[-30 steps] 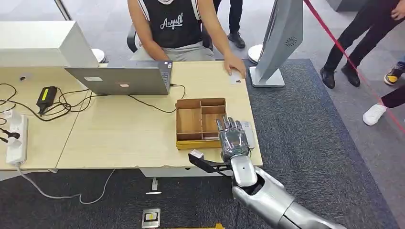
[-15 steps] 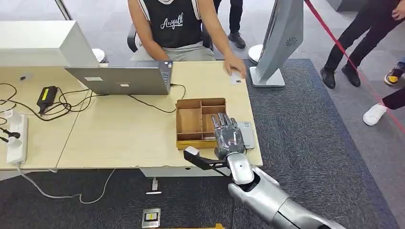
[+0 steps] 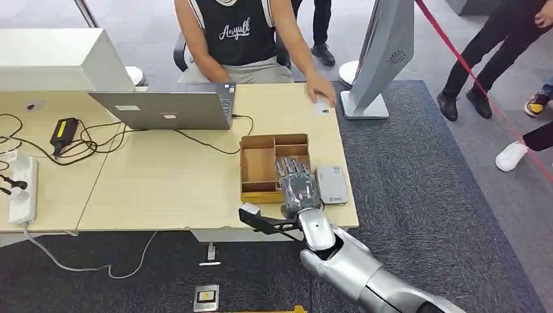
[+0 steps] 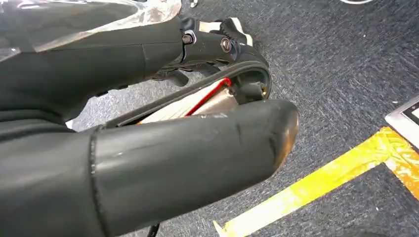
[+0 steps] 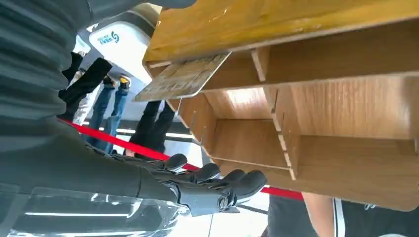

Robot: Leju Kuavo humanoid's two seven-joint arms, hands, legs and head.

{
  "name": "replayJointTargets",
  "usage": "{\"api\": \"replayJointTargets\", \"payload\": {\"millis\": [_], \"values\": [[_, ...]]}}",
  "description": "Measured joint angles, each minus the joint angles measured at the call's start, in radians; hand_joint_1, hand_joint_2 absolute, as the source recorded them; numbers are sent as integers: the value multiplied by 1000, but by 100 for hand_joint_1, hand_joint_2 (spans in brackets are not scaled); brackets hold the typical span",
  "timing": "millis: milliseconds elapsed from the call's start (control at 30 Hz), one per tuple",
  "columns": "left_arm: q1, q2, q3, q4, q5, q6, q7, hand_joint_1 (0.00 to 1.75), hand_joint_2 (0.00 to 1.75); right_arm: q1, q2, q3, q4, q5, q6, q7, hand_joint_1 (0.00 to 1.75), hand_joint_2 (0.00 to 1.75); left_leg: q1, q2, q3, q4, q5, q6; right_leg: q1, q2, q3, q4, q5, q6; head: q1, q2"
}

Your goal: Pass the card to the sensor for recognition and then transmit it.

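Observation:
A wooden divided box (image 3: 257, 166) stands near the table's front right edge. My right hand (image 3: 297, 188) hovers flat over its right compartments, fingers stretched forward and thumb spread to the left, holding nothing. In the right wrist view a pale printed card (image 5: 183, 79) leans inside a compartment of the box (image 5: 346, 113), apart from my fingers (image 5: 217, 180). The grey-white card sensor (image 3: 331, 184) lies on the table just right of the box, its white body (image 5: 116, 44) also seen from that wrist. My left hand (image 4: 188, 153) hangs over the carpet with nothing in it.
A seated person at the table's far edge rests a hand on a white card (image 3: 321, 105). A laptop (image 3: 163, 109), cables and a power strip (image 3: 21, 189) occupy the left. A grey kiosk (image 3: 385, 52), a red rope (image 3: 469, 72) and standing people are on the right.
My right hand has slid left, from above the sensor to above the box's right compartments, uncovering the sensor. The person's hand has stayed put.

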Motion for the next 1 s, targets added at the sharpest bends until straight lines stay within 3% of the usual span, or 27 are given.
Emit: {"api": "replayJointTargets", "payload": {"millis": [1000], "values": [[0, -1, -2, -1, 3, 0, -4, 0, 0, -16, 21, 17, 69, -21, -3, -7, 0, 175, 0, 0, 0, 0, 0, 0, 0, 0, 0, 0, 0, 0, 0, 0]]}}
